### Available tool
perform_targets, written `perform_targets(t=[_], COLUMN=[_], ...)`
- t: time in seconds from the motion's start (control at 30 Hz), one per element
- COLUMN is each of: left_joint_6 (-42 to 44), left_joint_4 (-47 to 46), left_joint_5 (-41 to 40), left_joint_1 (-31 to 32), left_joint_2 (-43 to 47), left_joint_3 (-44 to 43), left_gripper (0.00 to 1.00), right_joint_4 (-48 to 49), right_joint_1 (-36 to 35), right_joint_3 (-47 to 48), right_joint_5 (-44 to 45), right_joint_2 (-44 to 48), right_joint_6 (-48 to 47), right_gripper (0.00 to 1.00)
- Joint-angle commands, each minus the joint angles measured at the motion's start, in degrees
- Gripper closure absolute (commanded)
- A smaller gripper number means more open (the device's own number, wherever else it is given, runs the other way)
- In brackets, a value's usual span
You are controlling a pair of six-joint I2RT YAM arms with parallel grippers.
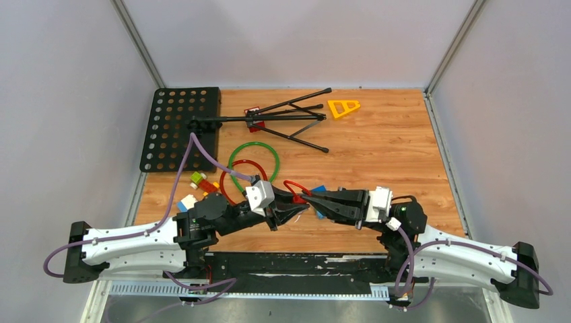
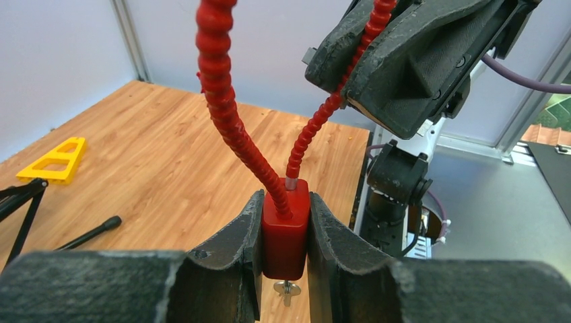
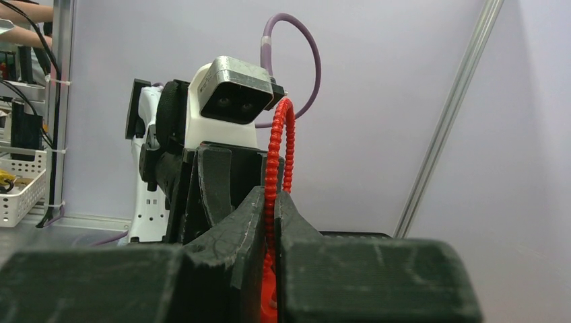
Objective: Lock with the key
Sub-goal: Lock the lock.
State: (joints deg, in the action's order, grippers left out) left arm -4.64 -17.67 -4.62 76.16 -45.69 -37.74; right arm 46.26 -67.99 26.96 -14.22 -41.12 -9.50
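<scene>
At 6 o'clock on the tabletop (image 1: 390, 148), just beyond the arm bases, we find the lock (image 2: 285, 232) held above the wood. The left arm (image 1: 222, 214) has its jaws clenched on the red body from both sides, and the body's long axis stands upright in the left wrist view. The cable (image 2: 225, 101) rises from the top of the body, both ends seemingly seated. It loops toward 1 o'clock, where the right arm (image 1: 394, 215) has its jaws clamped on it. The key (image 2: 286, 289) pokes out of the underside at 6 o'clock, in line with that long axis, and neither arm touches it. We judge that turning the key is the step to come. The left arm is nearest but occupied, so the right would have to free the cable and reach in from below. We cannot tell how much room lies under the key.
</scene>
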Motion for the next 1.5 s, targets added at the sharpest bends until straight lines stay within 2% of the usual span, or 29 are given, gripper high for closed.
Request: perform_targets(t=[0.0,0.87,1.3,1.47], left_joint_6=[-0.56,-0.68,-0.2,-0.1], left_joint_4=[-18.04,-19.17,-18.28,-18.55], left_joint_5=[-2.67,-4.6,-3.55,-4.84], left_joint_1=[-0.14,-0.13,-0.14,-0.14], left_joint_2=[3.39,4.05,2.22,2.99], left_joint_3=[-3.88,-4.0,-5.15,-4.78], left_gripper=[1.0,1.0,1.0,1.0], right_joint_4=[-14.86,-10.64,-13.85,-12.07], right_joint_1=[-1.86,-2.25,-4.22,-6.68], right_joint_3=[-4.52,-11.45,-5.32,-5.69], right_joint_5=[-2.3,1.65,0.53,0.65], right_joint_2=[-3.03,-7.14,-14.85,-15.65], right_joint_6=[1.69,3.36,1.25,0.57], right_gripper=[1.0,1.0,1.0,1.0])
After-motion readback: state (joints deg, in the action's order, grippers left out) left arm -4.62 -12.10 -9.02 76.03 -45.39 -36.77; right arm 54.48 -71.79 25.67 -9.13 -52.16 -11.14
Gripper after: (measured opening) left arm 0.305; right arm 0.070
